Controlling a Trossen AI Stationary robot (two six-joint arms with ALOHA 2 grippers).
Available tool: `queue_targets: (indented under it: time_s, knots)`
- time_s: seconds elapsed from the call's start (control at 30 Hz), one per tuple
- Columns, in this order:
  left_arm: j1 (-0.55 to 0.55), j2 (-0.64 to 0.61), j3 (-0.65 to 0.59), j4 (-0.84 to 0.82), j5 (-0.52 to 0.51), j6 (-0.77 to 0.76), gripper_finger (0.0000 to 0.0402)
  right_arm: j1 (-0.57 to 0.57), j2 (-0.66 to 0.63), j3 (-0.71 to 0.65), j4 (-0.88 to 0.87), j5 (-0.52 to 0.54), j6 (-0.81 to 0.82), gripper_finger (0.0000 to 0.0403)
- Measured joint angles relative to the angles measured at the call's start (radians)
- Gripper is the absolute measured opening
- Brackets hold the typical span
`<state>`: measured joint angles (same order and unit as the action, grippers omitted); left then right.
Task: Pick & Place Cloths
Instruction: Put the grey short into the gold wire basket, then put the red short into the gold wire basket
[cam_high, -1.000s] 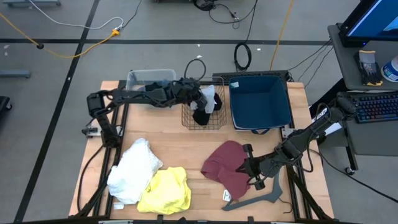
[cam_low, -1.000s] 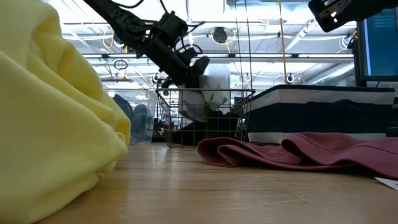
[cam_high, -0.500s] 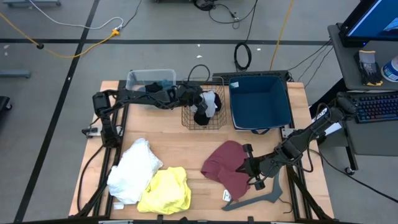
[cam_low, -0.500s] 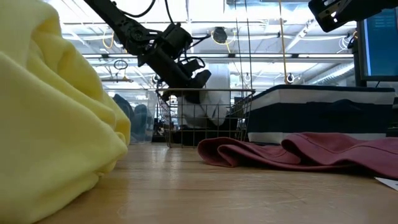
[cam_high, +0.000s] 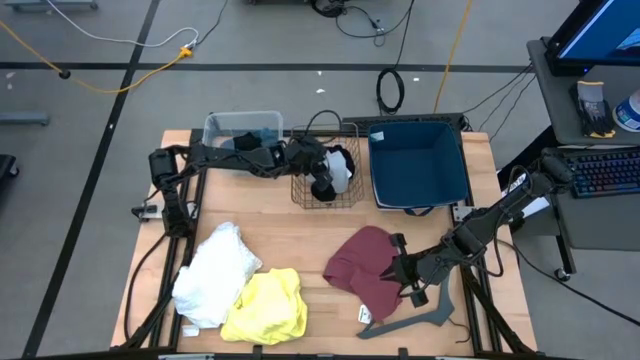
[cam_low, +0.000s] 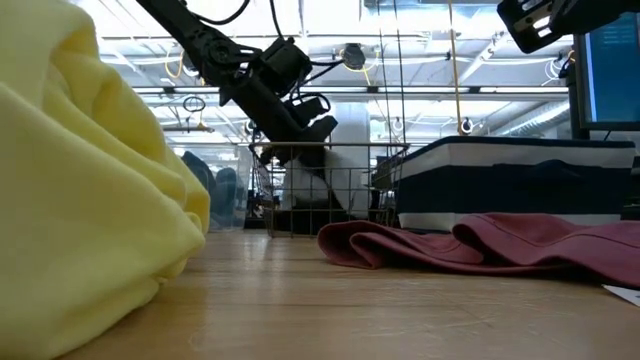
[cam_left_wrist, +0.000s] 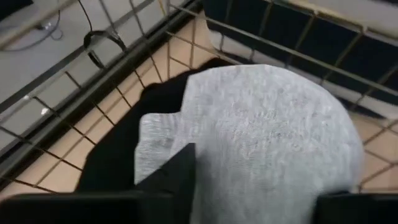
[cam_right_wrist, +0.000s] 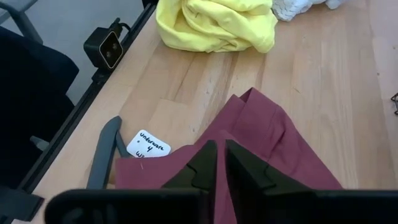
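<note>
A wire basket (cam_high: 300, 196) stands at the table's far middle. In it a light grey cloth (cam_left_wrist: 267, 137) lies on a black cloth (cam_left_wrist: 118, 155). My left gripper (cam_high: 324, 166) hangs part open just below the basket's rim (cam_low: 330, 148), with the grey cloth (cam_low: 310, 185) still between its fingers. A maroon cloth (cam_high: 360, 265) lies flat on the table at the near right. My right gripper (cam_right_wrist: 217, 165) is shut and hovers above the maroon cloth (cam_right_wrist: 280, 149). At the near left a yellow cloth (cam_high: 265, 305) and a white cloth (cam_high: 215, 270) lie in heaps.
A dark blue bin (cam_high: 420, 165) stands right of the basket and a clear plastic tub (cam_high: 240, 126) left of it. A dark grey hanger (cam_high: 410, 322) and a white label (cam_right_wrist: 148, 144) lie near the maroon cloth, at the table's near edge.
My left gripper has sunk into the basket and begun to open. The light grey cloth it held is only now being let go.
</note>
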<state>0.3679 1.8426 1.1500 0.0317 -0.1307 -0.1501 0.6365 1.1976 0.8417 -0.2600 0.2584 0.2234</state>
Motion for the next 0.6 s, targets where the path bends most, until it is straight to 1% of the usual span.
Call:
queue_targets:
  time_s: [0.07,0.17,0.3,0.43,0.6]
  knots:
    - [0.0,-0.006,0.0,-0.018,0.01,-0.001,0.0178,0.0,0.0,0.0,0.0,0.0,0.0,0.0035]
    - [0.0,-0.028,0.0,-0.026,0.059,-0.003,0.0222,0.0,0.005,0.0,0.002,0.0,0.0,0.0051]
    - [-0.004,-0.084,0.0,-0.046,0.096,-0.003,0.0264,0.0,0.035,0.0,0.009,0.001,0.003,0.0075]
    - [-0.013,-0.159,0.0,-0.076,0.113,-0.003,0.0287,0.0,0.088,0.0,0.016,0.001,0.004,0.0098]
    - [-0.027,-0.25,0.0,-0.131,0.107,-0.007,0.0289,-0.005,0.158,0.0,0.078,0.001,-0.001,0.0124]
